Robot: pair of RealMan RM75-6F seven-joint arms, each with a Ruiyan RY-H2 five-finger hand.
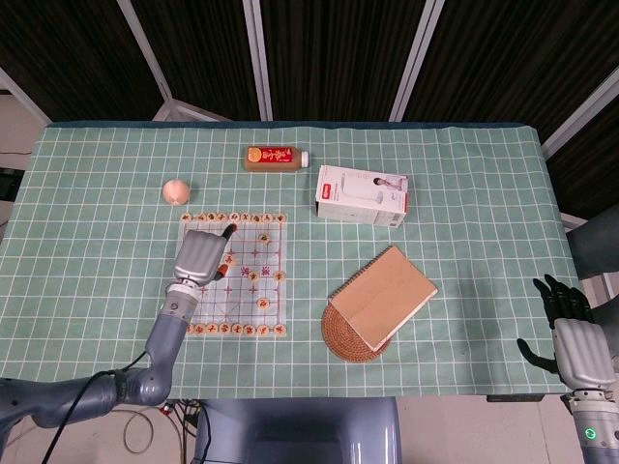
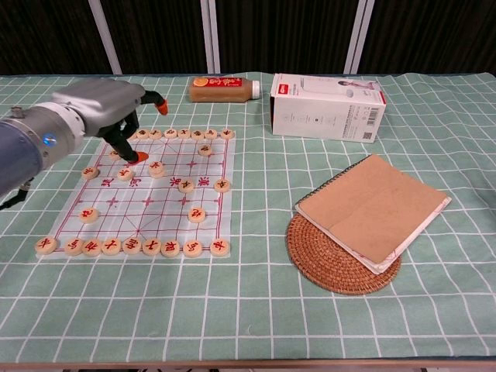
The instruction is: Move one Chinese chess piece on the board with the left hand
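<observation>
The chess pieces (image 2: 185, 185) lay on the board (image 2: 213, 163), a thin sheet with red grid lines placed on the left half of the table (image 2: 256, 310), nearer its front edge than its back edge. One row of pieces (image 2: 132, 246) ran along the front edge of the board, a second row (image 2: 198, 134) ran along its back edge, and single pieces were scattered on the grid between them. The left hand (image 2: 97, 105) hovered above the back-left corner of the board with its fingers apart; the red fingertips (image 2: 160, 102) showed, one pointing down just above the sheet. No piece was visible in its grasp, so the hand was released. A small round peach-coloured ball (image 1: 175, 190) rested behind the board, toward the left edge of the table.

A bottle (image 2: 225, 87) with a white cap lay on its side near the back edge, at mid-table. Just right of it stood a white and red box (image 2: 327, 106). A brown notebook (image 2: 373, 209) rested partly on a round woven coaster (image 2: 333, 263) toward the front-right part of the table.

The right hand (image 1: 577, 348) was off the right front corner of the table, clear of every object, its dark fingers apart and holding nothing.
</observation>
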